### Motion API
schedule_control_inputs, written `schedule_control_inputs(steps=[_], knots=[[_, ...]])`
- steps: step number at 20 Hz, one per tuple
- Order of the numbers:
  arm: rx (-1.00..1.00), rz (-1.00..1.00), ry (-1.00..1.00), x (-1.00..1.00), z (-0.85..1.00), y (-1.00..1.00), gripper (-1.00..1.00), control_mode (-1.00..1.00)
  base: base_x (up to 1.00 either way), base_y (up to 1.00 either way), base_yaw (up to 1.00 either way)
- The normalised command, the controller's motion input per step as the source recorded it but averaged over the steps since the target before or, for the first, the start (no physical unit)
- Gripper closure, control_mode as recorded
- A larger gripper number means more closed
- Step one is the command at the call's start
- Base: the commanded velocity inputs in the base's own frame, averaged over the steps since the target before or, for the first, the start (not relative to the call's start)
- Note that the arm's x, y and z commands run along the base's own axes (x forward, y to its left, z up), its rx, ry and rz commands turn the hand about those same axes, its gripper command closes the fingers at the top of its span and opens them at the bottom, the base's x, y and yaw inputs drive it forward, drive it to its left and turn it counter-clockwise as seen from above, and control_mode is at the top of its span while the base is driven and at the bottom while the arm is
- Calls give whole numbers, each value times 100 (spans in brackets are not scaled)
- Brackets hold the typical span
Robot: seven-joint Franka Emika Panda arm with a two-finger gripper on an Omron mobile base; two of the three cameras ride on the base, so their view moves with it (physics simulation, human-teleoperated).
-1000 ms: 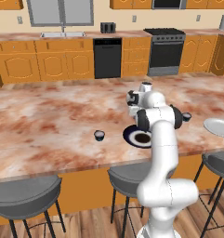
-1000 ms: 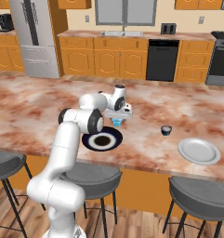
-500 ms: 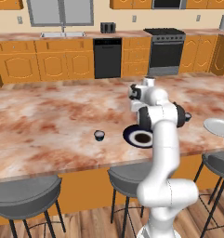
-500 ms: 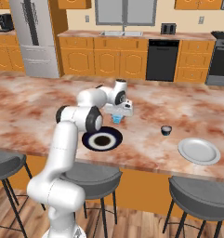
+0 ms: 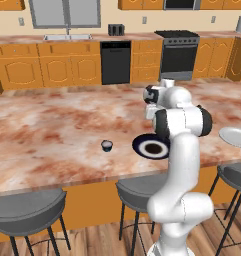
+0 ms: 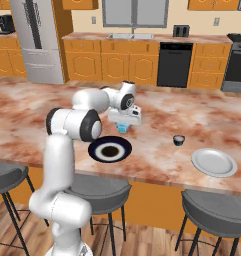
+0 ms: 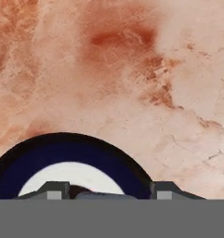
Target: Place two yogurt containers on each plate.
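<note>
Blue yogurt cup (image 6: 122,127) clamped in my gripper (image 6: 124,123), frame centre; both plates, navy (image 6: 110,150) and grey (image 6: 214,162), sit bare.

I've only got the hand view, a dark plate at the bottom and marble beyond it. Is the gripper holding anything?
Observer: Yes. In the right base view the gripper is closed round a blue cup, just beyond the dark plate.
Operator: Any other cups nearby?
Observer: Two dark cups stand on the counter, one roughly between the two plates and one left of the dark plate.
Operator: Where's the second plate?
Observer: The grey plate lies near the counter's front edge, off to the robot's right.
</note>
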Motion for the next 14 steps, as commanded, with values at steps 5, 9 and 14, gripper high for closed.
schedule_control_inputs(steps=[5, 9, 14], knots=[[0, 0, -3, -77, 0, 34, 100, -100, 0, 0, 0], [0, 0, 0, -8, -14, 23, 100, -100, 0, 0, 0], [0, 1, 0, 13, -44, 4, 100, -100, 0, 0, 0]])
